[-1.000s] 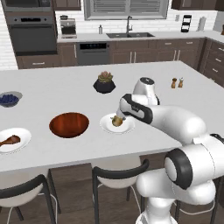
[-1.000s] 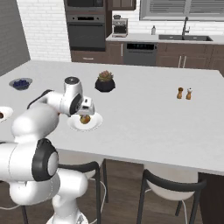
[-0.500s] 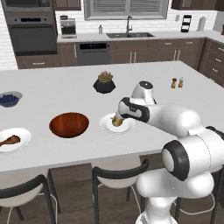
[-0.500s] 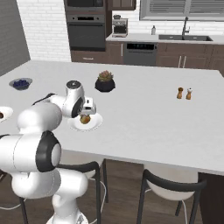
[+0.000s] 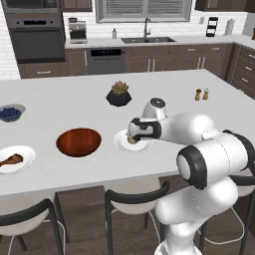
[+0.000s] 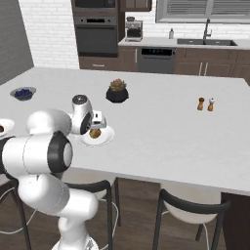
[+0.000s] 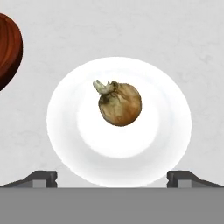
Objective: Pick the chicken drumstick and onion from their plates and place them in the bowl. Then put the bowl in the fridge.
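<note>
1. The onion (image 7: 120, 104) lies near the middle of a white plate (image 7: 65, 131) in the centre of the hand view, its stalk end pointing to the upper left of the frame.
2. In the left base view that plate (image 5: 121, 142) sits at the centre of the frame on the pale tabletop (image 5: 74, 107), with the onion (image 5: 131, 141) partly hidden under the hand.
3. The gripper (image 7: 112, 177) hangs above the plate with its jaws spread wide; the two dark fingertips (image 7: 43, 178) stand at the bottom of the hand view, one on each side of the plate, holding nothing and clear of the onion.
4. The bowl (image 5: 78, 142) sits just left of the onion's plate in the left base view, close to it but not touching; its dark wooden rim (image 7: 8, 48) shows at the upper left edge of the hand view.
5. The chicken drumstick (image 5: 10, 160) rests on a second white plate (image 5: 25, 155) at the left edge of the left base view, well apart from the gripper.
6. Further back on the tabletop stand a black plant pot (image 5: 119, 94), a small bowl of blueberries (image 5: 10, 112) at the left, and a pair of small shakers (image 5: 201, 94) at the right.
</note>
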You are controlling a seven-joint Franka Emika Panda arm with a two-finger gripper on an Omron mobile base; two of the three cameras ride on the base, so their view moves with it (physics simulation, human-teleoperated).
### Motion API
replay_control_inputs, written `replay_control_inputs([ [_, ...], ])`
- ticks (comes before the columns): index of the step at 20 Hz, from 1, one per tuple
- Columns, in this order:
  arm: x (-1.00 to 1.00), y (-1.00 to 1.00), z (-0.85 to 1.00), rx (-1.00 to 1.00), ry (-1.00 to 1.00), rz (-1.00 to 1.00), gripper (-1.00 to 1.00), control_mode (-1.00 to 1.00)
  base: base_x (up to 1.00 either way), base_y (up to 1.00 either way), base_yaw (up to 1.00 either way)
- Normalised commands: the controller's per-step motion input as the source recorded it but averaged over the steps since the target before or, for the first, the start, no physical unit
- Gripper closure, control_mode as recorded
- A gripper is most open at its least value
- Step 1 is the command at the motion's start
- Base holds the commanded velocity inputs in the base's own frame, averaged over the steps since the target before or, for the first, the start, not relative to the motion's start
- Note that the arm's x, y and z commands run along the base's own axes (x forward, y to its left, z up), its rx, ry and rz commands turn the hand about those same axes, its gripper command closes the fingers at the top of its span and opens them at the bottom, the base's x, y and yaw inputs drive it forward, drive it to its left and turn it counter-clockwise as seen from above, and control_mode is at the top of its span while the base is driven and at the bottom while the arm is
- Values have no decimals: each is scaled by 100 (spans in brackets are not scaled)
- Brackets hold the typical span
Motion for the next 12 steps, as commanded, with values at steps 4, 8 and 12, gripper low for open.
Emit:
replay_control_inputs([
  [4,29,0,0,0,6,0,-100,-100,0,0,0],
  [8,33,2,-1,0,10,0,-100,-100,0,0,0],
  [12,20,5,-13,0,6,0,-100,-100,0,0,0],
])
